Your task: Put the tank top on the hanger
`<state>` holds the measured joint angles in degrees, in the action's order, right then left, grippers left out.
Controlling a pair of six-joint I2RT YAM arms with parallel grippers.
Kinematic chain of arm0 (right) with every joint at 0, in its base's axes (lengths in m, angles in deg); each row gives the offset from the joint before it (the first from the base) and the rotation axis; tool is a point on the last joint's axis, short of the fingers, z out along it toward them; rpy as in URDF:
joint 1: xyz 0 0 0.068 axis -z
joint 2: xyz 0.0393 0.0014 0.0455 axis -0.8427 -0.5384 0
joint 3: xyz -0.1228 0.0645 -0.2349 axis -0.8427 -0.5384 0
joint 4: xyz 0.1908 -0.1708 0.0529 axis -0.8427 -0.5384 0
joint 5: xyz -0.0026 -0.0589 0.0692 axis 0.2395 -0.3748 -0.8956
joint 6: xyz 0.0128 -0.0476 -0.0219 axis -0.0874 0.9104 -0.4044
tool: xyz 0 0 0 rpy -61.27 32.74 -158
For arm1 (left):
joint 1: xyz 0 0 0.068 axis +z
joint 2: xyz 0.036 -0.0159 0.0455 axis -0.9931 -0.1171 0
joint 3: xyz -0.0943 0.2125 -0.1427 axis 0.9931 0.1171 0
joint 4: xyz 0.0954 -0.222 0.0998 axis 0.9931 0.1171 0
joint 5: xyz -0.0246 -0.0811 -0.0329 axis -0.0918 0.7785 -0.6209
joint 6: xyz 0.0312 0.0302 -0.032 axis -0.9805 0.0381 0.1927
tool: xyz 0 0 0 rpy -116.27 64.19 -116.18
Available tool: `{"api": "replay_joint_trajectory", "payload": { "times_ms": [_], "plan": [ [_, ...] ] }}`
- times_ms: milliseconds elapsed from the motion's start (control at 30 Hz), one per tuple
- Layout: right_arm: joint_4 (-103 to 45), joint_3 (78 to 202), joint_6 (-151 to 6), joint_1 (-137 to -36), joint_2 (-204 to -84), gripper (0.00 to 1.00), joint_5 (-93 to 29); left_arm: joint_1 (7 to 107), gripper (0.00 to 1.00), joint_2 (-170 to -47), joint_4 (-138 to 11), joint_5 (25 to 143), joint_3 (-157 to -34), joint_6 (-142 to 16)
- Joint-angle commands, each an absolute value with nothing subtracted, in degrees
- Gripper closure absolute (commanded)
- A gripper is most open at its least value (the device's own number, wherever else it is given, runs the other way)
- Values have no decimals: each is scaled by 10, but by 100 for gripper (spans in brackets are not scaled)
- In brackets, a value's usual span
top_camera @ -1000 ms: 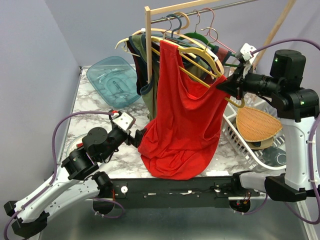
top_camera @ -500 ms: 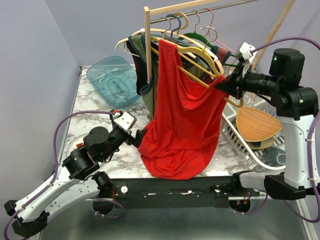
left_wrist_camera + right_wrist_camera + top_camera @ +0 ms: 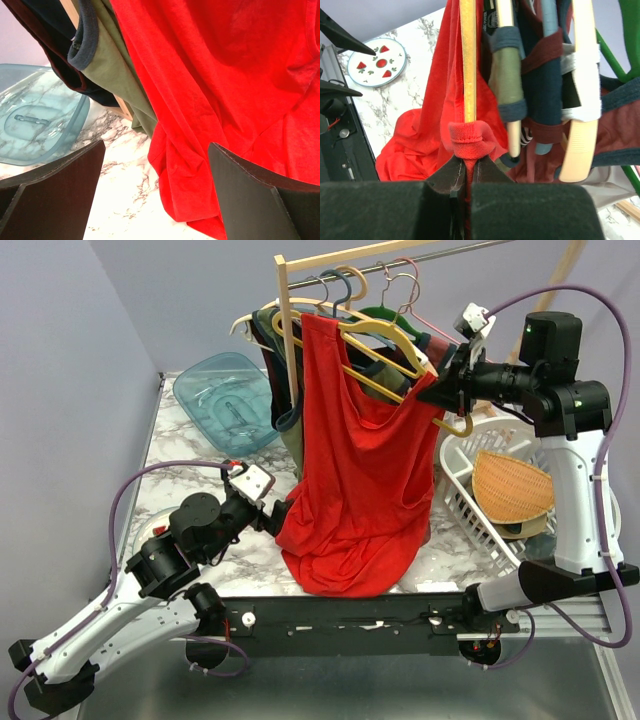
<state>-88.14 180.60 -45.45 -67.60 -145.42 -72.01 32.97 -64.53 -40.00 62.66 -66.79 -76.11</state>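
Observation:
The red tank top hangs from the rack down to the marble table, its hem bunched on the tabletop. One strap is over the top end of the mustard-yellow hanger. My right gripper is high at the rack, shut on the other strap. In the right wrist view its jaws pinch the rolled red strap right at the end of the hanger's yellow arm. My left gripper is low by the tank top's left edge, open. The red fabric lies between and beyond its dark fingers, untouched.
An olive-green top with navy trim and other clothes on cream hangers crowd the rack beside a wooden post. A blue-green plastic tub lies back left. A white basket stands right. A watermelon-pattern plate sits near the left arm.
My right arm has moved slightly left, carrying the strap and the hanger's end with it. The rack's clothes shifted slightly left. The left arm has not moved.

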Motion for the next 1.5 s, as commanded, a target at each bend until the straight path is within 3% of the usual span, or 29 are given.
{"api": "replay_joint_trajectory", "payload": {
  "times_ms": [0, 267, 833, 1133, 1467],
  "plan": [
    [-827, 1829, -497, -680, -1468, 100, -679, 333, 1, -649, -399, 626, -674, -761],
    [-805, 1839, -523, -661, -1483, 100, -549, 333, 1, -648, -402, 633, -668, -758],
    [-782, 1795, -524, -577, -1435, 100, -496, 333, 1, -652, -411, 643, -668, -755],
    [-808, 1789, -480, -542, -1413, 100, -622, 333, 1, -643, -407, 638, -669, -757],
    [-856, 1780, -439, -624, -1371, 99, -670, 332, 1, -643, -406, 640, -671, -758]
  ]
}}
